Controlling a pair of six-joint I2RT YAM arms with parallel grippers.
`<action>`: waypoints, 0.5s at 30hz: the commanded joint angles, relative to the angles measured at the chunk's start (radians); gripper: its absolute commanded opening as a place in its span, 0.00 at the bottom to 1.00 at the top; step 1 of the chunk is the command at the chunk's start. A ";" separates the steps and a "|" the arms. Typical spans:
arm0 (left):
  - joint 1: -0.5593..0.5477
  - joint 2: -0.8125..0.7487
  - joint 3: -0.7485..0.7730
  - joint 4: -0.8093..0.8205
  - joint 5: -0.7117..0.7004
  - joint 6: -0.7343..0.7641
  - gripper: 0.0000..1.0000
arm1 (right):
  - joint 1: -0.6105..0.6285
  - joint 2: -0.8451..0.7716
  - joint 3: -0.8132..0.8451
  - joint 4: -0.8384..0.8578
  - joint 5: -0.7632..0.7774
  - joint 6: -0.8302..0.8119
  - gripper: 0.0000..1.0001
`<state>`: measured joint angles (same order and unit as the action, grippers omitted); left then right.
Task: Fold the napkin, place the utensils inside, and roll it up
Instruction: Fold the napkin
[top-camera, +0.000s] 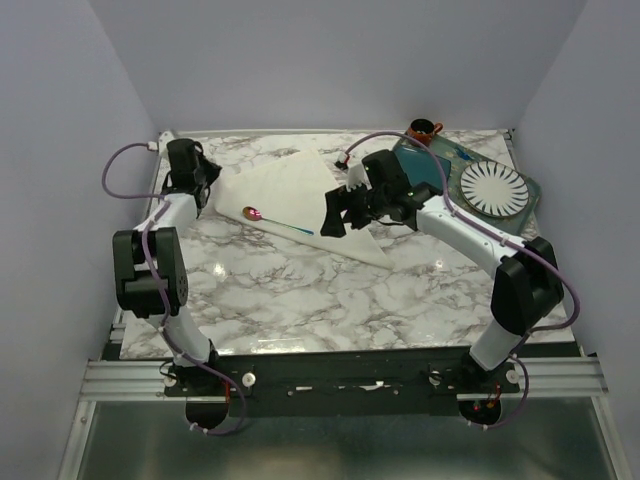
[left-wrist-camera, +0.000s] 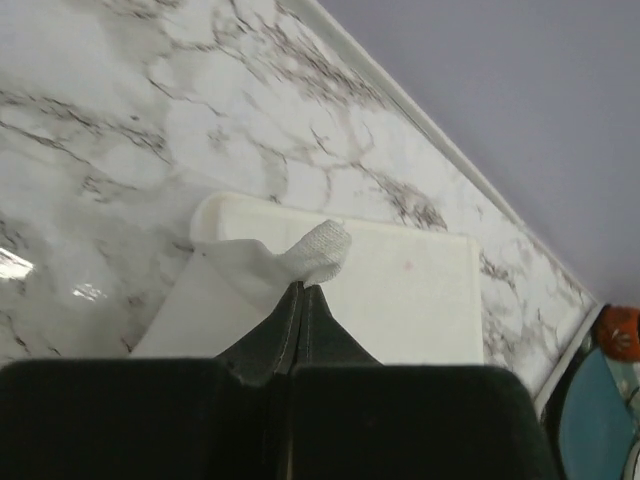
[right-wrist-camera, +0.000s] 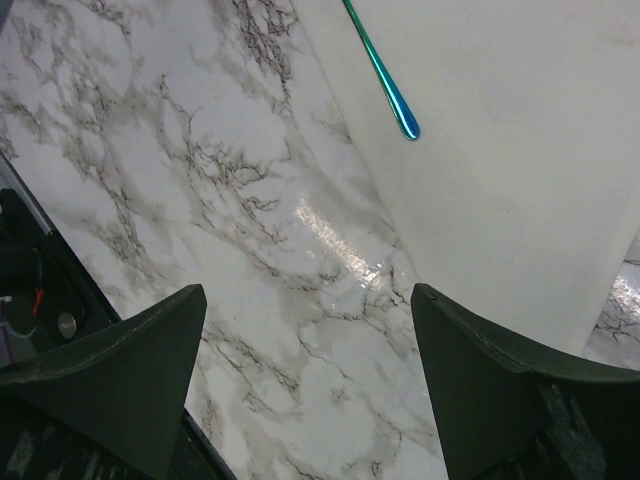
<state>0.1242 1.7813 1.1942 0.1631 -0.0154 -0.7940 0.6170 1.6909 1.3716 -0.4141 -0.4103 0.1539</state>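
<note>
Pinching napkin (top-camera: 300, 190) corner upper left: left gripper (left-wrist-camera: 303, 292), fingers pressed on cloth. Right gripper (top-camera: 335, 214) spread wide, nearer spoon (top-camera: 277, 223), which lies just left, handle tip aimed at it.

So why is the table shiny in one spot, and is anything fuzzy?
Right wrist view: light glare whitens the marble table beside the napkin; left wrist view: smaller glints, and the left end effector looks soft and dark up close; top view: even light, soft shadows.

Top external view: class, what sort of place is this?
Probably a robot test cell: plain walls box in a marble-patterned table, and the left arm and right arm are mounted on a metal rail.
</note>
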 joint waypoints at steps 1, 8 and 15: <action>-0.112 -0.101 -0.068 -0.077 -0.069 0.107 0.00 | -0.025 -0.048 -0.052 0.055 -0.019 0.064 0.92; -0.277 -0.140 -0.117 -0.096 -0.069 0.113 0.00 | -0.118 -0.054 -0.163 0.144 -0.100 0.205 0.94; -0.409 -0.129 -0.120 -0.109 -0.093 0.133 0.00 | -0.143 -0.036 -0.209 0.185 -0.139 0.246 0.95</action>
<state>-0.2306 1.6730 1.0813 0.0658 -0.0700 -0.6891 0.4805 1.6585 1.1885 -0.2920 -0.4873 0.3443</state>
